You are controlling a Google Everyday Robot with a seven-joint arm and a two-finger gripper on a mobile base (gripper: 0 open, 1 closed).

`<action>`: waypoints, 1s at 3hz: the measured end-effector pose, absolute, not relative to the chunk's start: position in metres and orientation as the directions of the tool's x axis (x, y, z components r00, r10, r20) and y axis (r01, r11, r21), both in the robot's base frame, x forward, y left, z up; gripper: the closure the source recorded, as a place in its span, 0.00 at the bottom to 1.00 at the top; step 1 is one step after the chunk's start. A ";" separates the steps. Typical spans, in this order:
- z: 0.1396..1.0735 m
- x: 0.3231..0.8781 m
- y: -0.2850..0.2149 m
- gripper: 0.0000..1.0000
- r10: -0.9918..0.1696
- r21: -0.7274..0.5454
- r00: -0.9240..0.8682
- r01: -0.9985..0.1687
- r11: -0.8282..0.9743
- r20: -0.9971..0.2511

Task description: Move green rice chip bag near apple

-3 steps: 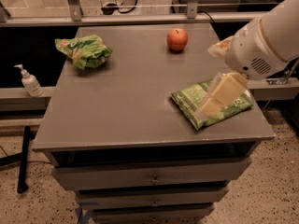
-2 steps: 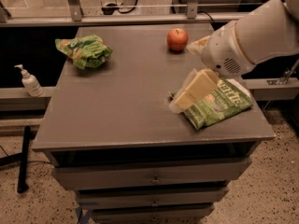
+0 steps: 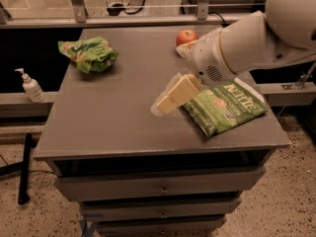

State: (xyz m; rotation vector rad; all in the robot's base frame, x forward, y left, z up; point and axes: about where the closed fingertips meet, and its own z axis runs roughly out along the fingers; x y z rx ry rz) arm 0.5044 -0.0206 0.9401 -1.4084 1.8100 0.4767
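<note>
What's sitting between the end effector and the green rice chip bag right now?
Nothing visible. The end effector hangs over mid-table beside the Kettle chip bag; only tabletop lies between it and the green rice chip bag at the rear left. The path from that bag to the apple looks open too.

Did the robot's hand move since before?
Yes. The gripper slid off the Kettle bag toward the green rice chip bag, and now hangs over the table.

A matt table (image 3: 113, 117), a crinkled glossy green rice chip bag (image 3: 89, 54) and a smooth plastic gripper (image 3: 165, 103), poised over the table's middle, are shown.
</note>
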 end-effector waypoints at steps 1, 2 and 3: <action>0.941 0.499 -0.023 0.00 -0.627 -0.153 -0.087 -0.935 0.319 -0.774; 0.928 0.491 -0.012 0.00 -0.565 -0.140 -0.080 -0.931 0.337 -0.821; 0.911 0.507 0.011 0.00 -0.462 -0.138 -0.065 -0.910 0.391 -0.885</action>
